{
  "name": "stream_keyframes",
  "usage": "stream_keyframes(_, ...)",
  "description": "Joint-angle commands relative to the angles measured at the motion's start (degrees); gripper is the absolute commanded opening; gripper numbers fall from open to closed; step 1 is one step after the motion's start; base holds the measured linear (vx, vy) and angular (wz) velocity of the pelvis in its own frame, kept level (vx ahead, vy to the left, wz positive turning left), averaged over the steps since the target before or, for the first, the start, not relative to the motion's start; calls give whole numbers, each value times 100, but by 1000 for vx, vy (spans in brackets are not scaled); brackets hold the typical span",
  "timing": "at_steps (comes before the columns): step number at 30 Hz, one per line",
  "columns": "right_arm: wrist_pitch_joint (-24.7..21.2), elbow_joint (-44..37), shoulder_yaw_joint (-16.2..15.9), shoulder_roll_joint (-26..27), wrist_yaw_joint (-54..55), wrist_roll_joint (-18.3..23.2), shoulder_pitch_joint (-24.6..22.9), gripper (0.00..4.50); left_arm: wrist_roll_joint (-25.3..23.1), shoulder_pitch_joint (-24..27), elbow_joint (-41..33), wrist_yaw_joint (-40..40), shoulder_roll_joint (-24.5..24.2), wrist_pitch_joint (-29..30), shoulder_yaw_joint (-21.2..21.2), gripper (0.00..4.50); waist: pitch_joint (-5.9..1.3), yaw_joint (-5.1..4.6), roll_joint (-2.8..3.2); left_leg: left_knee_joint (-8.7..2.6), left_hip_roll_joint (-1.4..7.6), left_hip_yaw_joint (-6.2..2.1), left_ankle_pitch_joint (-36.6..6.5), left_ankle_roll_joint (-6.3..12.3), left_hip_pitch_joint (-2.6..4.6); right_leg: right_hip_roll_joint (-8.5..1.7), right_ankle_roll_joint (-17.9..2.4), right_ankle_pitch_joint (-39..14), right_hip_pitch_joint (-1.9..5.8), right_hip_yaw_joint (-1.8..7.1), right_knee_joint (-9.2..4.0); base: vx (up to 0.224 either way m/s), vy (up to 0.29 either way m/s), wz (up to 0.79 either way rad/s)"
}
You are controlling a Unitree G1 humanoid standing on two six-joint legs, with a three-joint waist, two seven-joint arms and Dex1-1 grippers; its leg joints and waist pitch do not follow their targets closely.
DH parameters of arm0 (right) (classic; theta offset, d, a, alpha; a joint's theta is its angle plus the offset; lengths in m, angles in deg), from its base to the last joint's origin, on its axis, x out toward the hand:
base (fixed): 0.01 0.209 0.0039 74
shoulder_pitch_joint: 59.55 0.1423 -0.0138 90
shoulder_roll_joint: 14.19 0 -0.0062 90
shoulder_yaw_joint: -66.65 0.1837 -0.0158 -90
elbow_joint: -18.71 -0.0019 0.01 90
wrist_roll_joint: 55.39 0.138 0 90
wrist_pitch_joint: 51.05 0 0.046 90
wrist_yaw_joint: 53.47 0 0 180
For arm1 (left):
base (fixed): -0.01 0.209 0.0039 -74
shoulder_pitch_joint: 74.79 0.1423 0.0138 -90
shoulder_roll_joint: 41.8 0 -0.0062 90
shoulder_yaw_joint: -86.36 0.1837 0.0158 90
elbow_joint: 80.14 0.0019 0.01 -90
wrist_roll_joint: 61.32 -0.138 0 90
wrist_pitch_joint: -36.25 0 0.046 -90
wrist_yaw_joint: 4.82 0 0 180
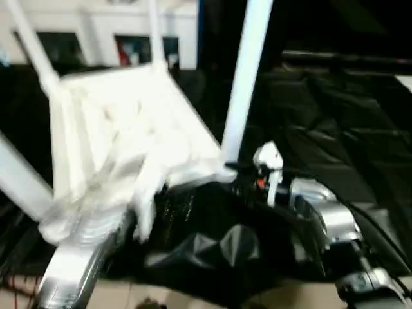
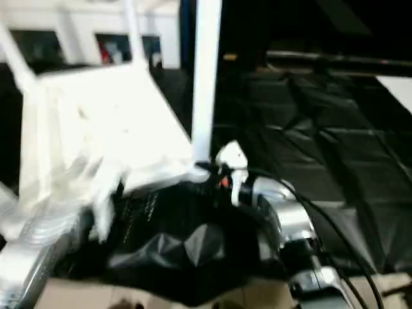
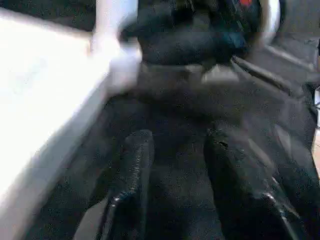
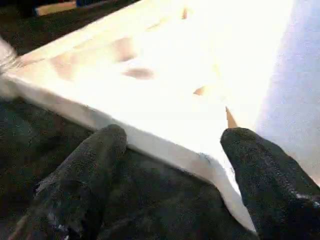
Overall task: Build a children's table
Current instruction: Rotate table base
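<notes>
The children's table [image 1: 129,129] lies upside down on black cloth, ribbed underside up. A long white leg [image 1: 244,84] stands in its near right corner socket, and other legs [image 1: 31,45] rise at the back and left. My right gripper [image 4: 172,135] is open at that near right corner, its fingers [image 4: 95,150] wide apart just under the white rim [image 4: 165,145]. My left gripper [image 3: 175,137] is open over the cloth, nothing between its fingers [image 3: 135,155], with the table's white side [image 3: 45,110] close beside it. My silver left forearm [image 1: 71,270] reaches in over the table's near left part.
Black cloth [image 1: 335,116] covers the ground around the table and stretches off to the right. A white cabinet with glass doors [image 1: 96,38] stands behind. Cables run along my right forearm [image 1: 322,215]. A strip of pale floor [image 1: 193,299] lies nearest me.
</notes>
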Motion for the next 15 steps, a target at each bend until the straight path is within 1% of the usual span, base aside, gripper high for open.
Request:
stream_keyframes(1,130,340,189,107,324,42,298,364,123,334,-433,7,-60,-59,-118,233,-279,-19,-12,-437,137,-75,-2132,82,60,-259,-832,-2496,161,201,-527,0,0,0)
stream_keyframes(2,170,458,209,151,426,25,380,364,158,448,-511,10,-74,-58,-148,238,-255,-31,5,-458,137,-87,-2243,33,61,-266,-764,-2698,152,199,-559,0,0,0)
stream_keyframes(3,265,691,258,208,621,-16,527,364,205,593,-602,52,-121,-47,-201,260,-233,-49,-43,-454,133,-82,-2329,-3,88,-254,-702,-2790,116,207,-581,0,0,0)
stream_keyframes(4,343,952,336,273,890,-68,693,364,269,762,-756,76,-203,18,-280,260,-231,-43,4,-450,134,-85,-2393,-45,116,-258,-713,-2752,91,226,-572,0,0,0)
stream_keyframes(5,343,952,336,273,890,-68,693,364,269,762,-756,76,-203,18,-280,260,-235,-61,-3,-452,135,-95,-2369,-74,93,-270,-742,-2686,108,223,-551,0,0,0)
stream_keyframes(6,439,1199,419,325,1168,-115,850,364,323,903,-873,103,-283,74,-365,275,-239,-71,6,-462,132,-98,-2366,-111,81,-260,-743,-2576,123,216,-537,0,0,0)
stream_keyframes(7,439,1199,419,325,1168,-115,850,364,323,903,-873,103,-283,74,-365,282,-228,-84,-4,-466,126,-95,-2382,-115,89,-238,-732,-2531,118,215,-541,0,0,0)
stream_keyframes(8,547,1491,527,380,1511,-151,1042,364,418,1082,-1016,141,-401,158,-498,290,-235,-65,7,-448,126,-73,-2368,-108,129,-223,-728,-2379,101,231,-535,0,0,0)
stream_keyframes(9,590,1685,598,405,1771,-180,1172,364,468,1199,-1078,205,-502,173,-596,290,-247,-97,19,-453,120,-89,-2264,-143,76,-242,-850,-2172,141,226,-477,0,0,0)
stream_keyframes(10,689,1945,717,422,2106,-185,1339,364,551,1373,-1135,390,-719,178,-720,308,-264,-76,44,-450,112,-75,-2173,-135,88,-220,-831,-2039,154,225,-474,0,0,0)
stream_keyframes(11,689,1945,717,422,2106,-185,1339,364,551,1373,-1135,390,-719,178,-720,308,-265,-90,46,-434,117,-67,-2153,-143,112,-220,-887,-1929,120,231,-456,0,0,0)
stream_keyframes(12,758,2201,823,421,2387,-180,1491,364,608,1525,-1161,565,-929,124,-848,316,-269,-81,44,-433,109,-51,-2116,-117,109,-196,-895,-1799,143,227,-452,0,0,0)
stream_keyframes(13,856,2363,878,396,2592,-203,1580,364,680,1621,-1172,705,-1077,100,-1002,329,-270,-89,42,-425,109,-48,-2105,-108,107,-208,-937,-1741,135,234,-434,0,0,0)
stream_keyframes(14,879,2401,891,391,2640,-209,1601,364,697,1644,-1174,737,-1111,95,-1037,329,-286,-82,59,-420,99,-39,-1977,-107,99,-207,-976,-1597,156,232,-418,0,0,0)
stream_keyframes(15,973,2590,942,362,2803,-206,1691,364,766,1751,-1209,893,-1283,62,-1178,351,-277,-75,68,-410,102,-27,-1979,-114,117,-198,-1002,-1524,139,233,-413,0,0,0)
